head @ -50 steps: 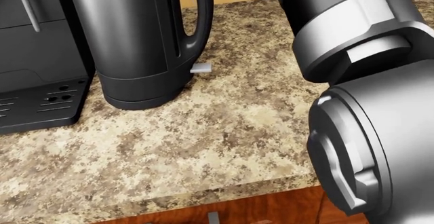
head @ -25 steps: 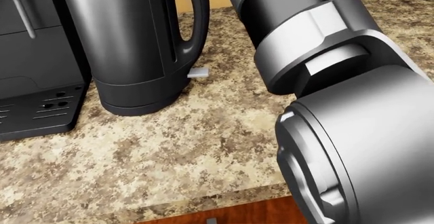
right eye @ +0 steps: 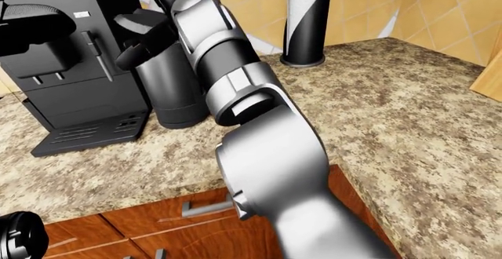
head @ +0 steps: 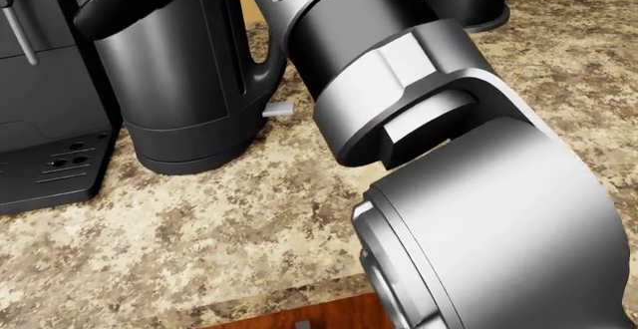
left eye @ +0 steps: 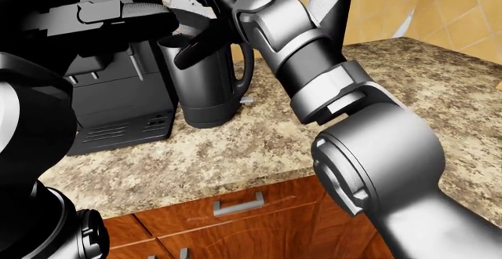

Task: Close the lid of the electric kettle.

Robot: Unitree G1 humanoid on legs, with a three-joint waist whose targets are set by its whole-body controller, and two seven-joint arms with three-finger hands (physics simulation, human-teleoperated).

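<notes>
we think the job is not done yet. the electric kettle (left eye: 205,82) stands on the worktop (left eye: 259,147), just beside the coffee machine (left eye: 117,88), and its lid (right eye: 135,25) is up. our right hand (left eye: 205,20) is over the kettle's open top with its fingers (left eye: 196,44) spread wide, holding nothing. it must push the lid down. the left-eye view shows the hand at the rim. the head view cuts the top off. our left hand is not seen.
</notes>
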